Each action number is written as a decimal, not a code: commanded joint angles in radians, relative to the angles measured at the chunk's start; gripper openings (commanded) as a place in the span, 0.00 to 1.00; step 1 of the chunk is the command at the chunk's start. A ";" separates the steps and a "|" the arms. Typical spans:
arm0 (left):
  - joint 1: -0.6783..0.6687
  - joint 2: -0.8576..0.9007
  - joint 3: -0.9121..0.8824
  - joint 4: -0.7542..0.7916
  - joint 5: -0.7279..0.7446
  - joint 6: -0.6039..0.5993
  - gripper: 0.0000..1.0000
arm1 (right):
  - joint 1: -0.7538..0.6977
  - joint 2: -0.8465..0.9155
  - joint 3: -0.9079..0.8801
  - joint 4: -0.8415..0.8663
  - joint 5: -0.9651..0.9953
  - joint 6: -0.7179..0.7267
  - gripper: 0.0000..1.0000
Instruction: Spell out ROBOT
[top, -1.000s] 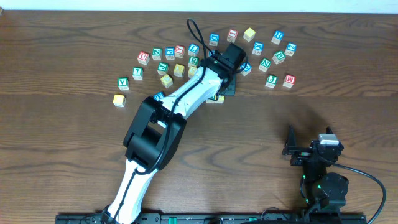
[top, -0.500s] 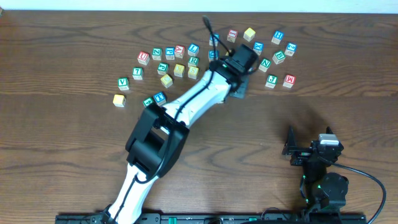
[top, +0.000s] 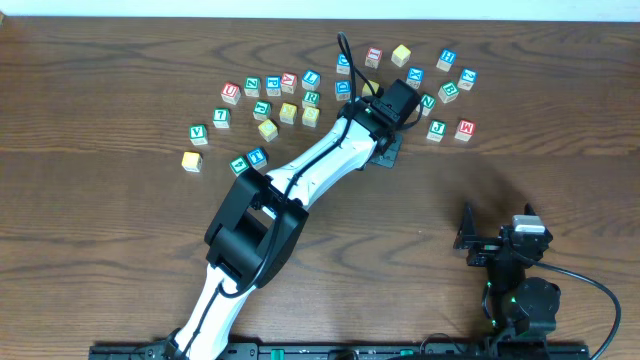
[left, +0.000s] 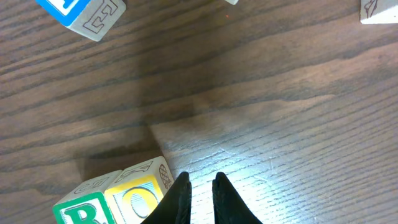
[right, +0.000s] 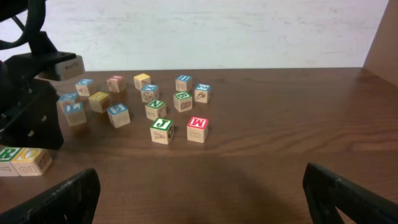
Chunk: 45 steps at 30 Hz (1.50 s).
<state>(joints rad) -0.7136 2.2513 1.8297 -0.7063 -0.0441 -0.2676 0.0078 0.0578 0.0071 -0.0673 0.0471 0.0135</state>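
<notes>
While left gripper (left: 200, 186) is pressed together, empty, green-edged wooden R cube (left: 79, 211) and yellow-faced wooden O cube (left: 138, 198) sit just beside its tips, wrist-view left.

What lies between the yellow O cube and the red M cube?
In the right wrist view, the green J cube, close beside the M cube; from it to the O cube, only bare table.
</notes>
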 joint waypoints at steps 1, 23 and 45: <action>0.003 -0.020 -0.006 0.002 -0.009 -0.047 0.14 | -0.006 -0.005 -0.002 -0.003 -0.002 -0.008 0.99; 0.003 -0.008 -0.007 -0.019 -0.009 -0.184 0.13 | -0.006 -0.005 -0.002 -0.003 -0.002 -0.008 0.99; 0.003 -0.002 -0.055 0.009 -0.009 -0.208 0.08 | -0.006 -0.005 -0.002 -0.003 -0.002 -0.008 0.99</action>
<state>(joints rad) -0.7136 2.2517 1.7832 -0.7029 -0.0437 -0.4717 0.0078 0.0578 0.0071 -0.0673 0.0471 0.0139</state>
